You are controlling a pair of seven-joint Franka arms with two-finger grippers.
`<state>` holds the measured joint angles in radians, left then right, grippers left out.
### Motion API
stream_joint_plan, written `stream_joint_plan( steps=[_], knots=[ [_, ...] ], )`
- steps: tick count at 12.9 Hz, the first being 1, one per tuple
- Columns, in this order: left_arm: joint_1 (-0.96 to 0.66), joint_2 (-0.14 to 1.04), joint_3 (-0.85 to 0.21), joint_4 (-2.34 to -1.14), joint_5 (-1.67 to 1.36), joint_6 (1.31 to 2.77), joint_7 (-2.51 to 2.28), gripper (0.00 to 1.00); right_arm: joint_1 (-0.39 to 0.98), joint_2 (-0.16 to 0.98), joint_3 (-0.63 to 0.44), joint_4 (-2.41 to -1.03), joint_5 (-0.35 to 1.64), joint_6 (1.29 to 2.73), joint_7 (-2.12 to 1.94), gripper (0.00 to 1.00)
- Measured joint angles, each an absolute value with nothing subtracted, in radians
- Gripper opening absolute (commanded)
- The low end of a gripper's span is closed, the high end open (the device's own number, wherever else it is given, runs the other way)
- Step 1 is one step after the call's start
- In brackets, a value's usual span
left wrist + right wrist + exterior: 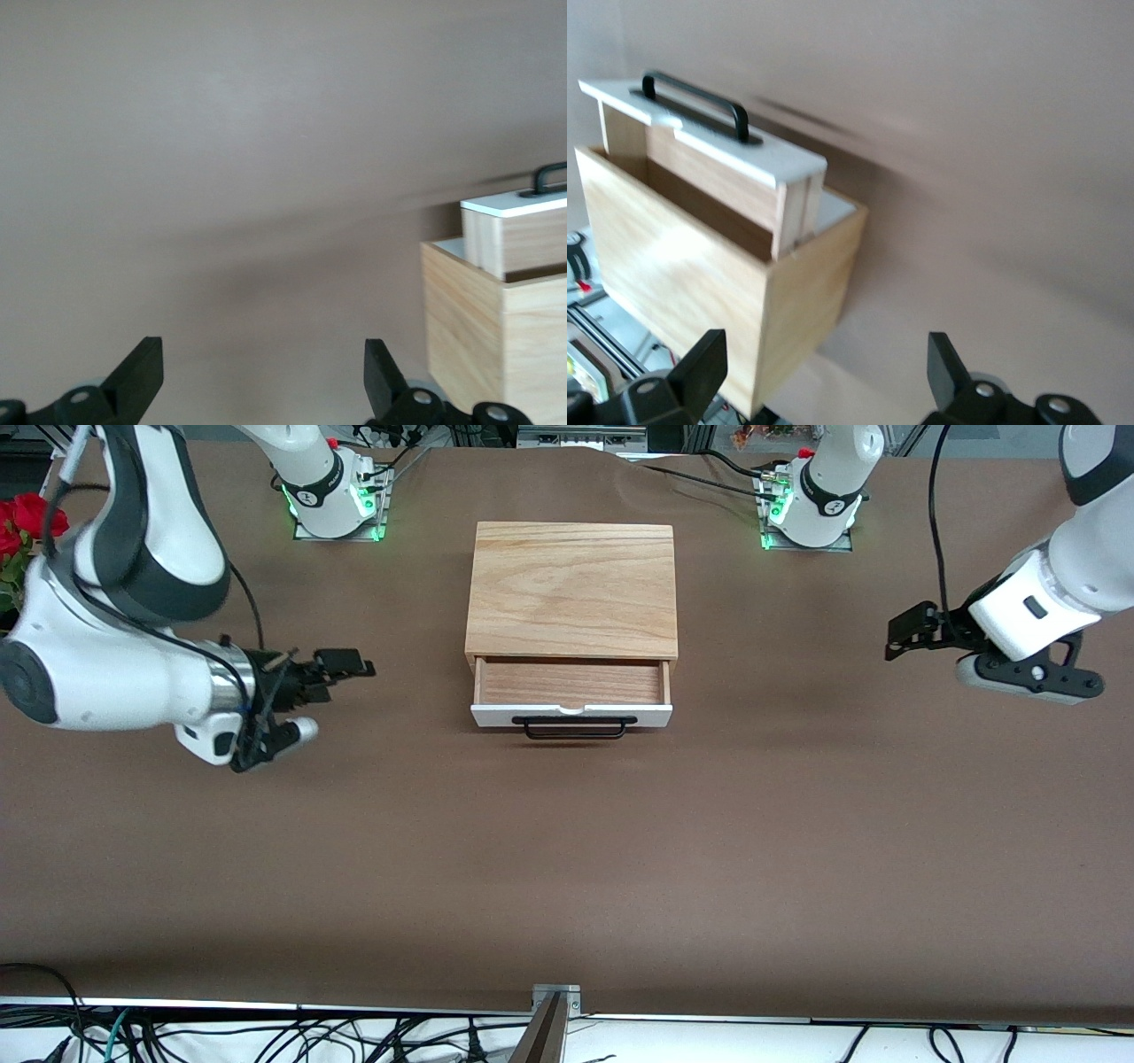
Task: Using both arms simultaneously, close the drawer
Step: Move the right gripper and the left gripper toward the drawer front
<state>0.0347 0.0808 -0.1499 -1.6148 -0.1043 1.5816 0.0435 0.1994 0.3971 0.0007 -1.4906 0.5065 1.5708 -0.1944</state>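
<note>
Counted two arms, two grippers, one drawer, one casing and one handle. Found the right gripper (347, 676) (824, 354) hovering over the bare table (567, 850) toward the right arm's end, fingers spread wide, gripping nothing, well apart from the drawer. Saw the single drawer (571, 682) (718, 168) mid-table, standing partly out of its oak casing (571, 589), reddish wood inside exposed, white front panel toward the front camera with one black wire handle (574, 728) on it. Found the left gripper (899, 639) (263, 359) over the table toward the left arm's end, likewise spread wide and empty, well apart from the casing.
</note>
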Motion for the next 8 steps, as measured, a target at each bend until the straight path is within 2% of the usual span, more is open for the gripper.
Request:
stream_joint_plan(
  steps=[4,8],
  knots=[
    [-0.028,0.228,-0.169,-1.584,-0.135,1.73,0.044,1.0,0.261,0.477,0.002,-1.52,0.704,1.743,-0.193,1.0],
    [-0.12,0.394,-0.187,-1.482,-0.199,1.845,0.038,1.0,0.306,0.5,0.003,-1.579,0.81,1.892,-0.193,1.0]
  ],
)
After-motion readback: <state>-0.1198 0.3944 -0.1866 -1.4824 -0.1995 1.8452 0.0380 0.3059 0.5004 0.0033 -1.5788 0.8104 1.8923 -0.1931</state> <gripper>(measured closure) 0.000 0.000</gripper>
